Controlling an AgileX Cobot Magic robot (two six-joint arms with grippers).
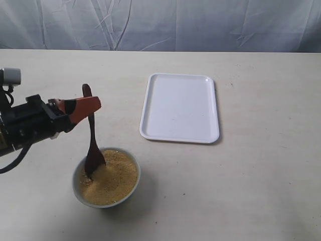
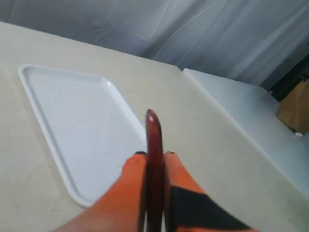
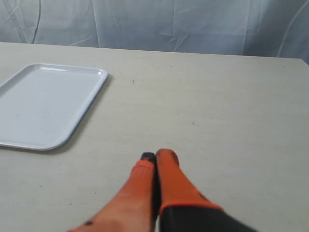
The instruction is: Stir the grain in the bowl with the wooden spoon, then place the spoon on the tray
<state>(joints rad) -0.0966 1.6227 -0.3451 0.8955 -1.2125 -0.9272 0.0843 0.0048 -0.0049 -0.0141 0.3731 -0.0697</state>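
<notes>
The wooden spoon (image 1: pixel 91 141) stands nearly upright with its oval end sunk in the yellow grain (image 1: pixel 111 176), which fills the small white bowl (image 1: pixel 134 183) at the front left. My left gripper (image 1: pixel 90 104) is shut on the spoon's handle near its top. In the left wrist view the dark handle (image 2: pixel 154 159) runs between the orange fingers (image 2: pixel 130 183). The white tray (image 1: pixel 180 107) lies flat at the table's centre and holds nothing. My right gripper (image 3: pixel 157 157) is shut on nothing above bare table and does not show in the exterior view.
A pale cloth backdrop (image 1: pixel 175 22) hangs behind the table's far edge. The left arm's black body (image 1: pixel 25 125) reaches in from the left edge. The left wrist view shows the table's corner (image 2: pixel 186 72) and a brown object (image 2: pixel 294 111) beyond it.
</notes>
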